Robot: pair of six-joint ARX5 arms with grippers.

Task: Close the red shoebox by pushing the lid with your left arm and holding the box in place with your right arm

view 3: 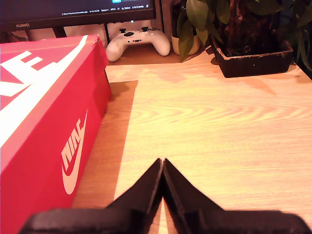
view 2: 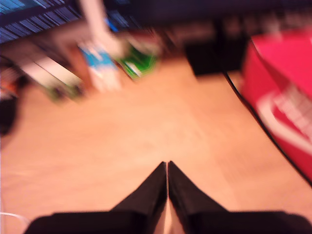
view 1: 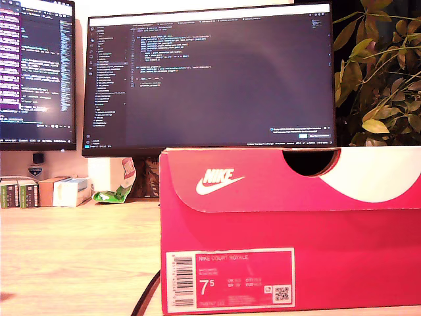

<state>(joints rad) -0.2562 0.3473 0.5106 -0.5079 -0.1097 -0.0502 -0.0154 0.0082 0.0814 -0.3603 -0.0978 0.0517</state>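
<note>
both grippers pinched closed, empty | our first gripper (view 2: 167,165) and our second gripper (view 3: 162,162) flank the red shoebox (view 1: 289,230), neither touching (second nearer) | lid (view 1: 263,178) looks down

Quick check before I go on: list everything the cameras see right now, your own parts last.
shoebox: one, red, lid down, on the desk at the exterior view's right
monitors: two, dark, behind the shoebox
plant: one, green, exterior view's right
small boxes: several, exterior view's left
game controller: one, white, under a monitor
planter tray: one, black, by the controller
cable: one, black, beside the shoebox
desk: one, light wood
my first gripper: black, fingers together, empty
my second gripper: black, fingers together, empty
</note>
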